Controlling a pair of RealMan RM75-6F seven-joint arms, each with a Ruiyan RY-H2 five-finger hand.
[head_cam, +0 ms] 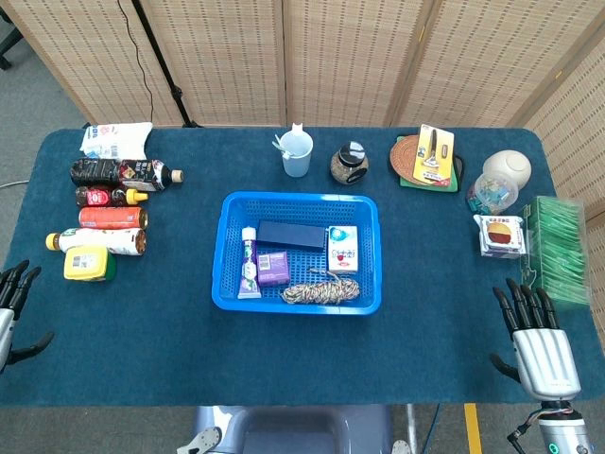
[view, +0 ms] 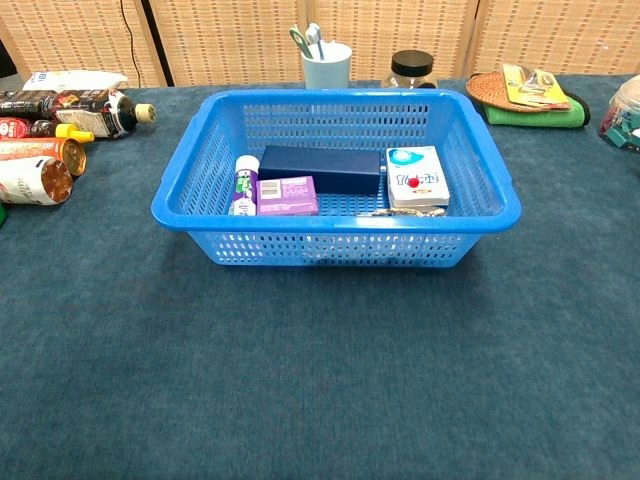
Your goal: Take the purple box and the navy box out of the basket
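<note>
Dark blue felt covers the table (head_cam: 142,331), backed by woven wicker screens along the top of the frame. Nearest, at the bottom corners of the head view, both hands wait at the table edge, well apart from the basket. The right hand (head_cam: 535,339), lower right, has its fingers spread and pointing up the frame, holding nothing. The left hand (head_cam: 11,307), at the lower left edge, is cut off by the frame; the fingers that show are apart and empty.

At centre stands the blue perforated plastic basket (head_cam: 297,305). Inside, closest to the front wall, lies a coil of speckled rope (head_cam: 322,288). Behind it, left of centre, the small purple cardboard box (view: 287,195) lies flat, just beside a white toothpaste tube (head_cam: 249,263) along the left wall. The long navy box (view: 320,169) lies flat behind the purple one, toward the back wall, and a white carton with a blue and red label (view: 416,177) sits to its right. Both boxes lie uncovered, so a reach from above looks open; nothing has been lifted yet.

Farther off, bottles (head_cam: 112,199) cluster at left, a pale blue cup with utensils (head_cam: 296,152) and a dark-lidded glass jar (head_cam: 349,163) stand behind the basket.
</note>
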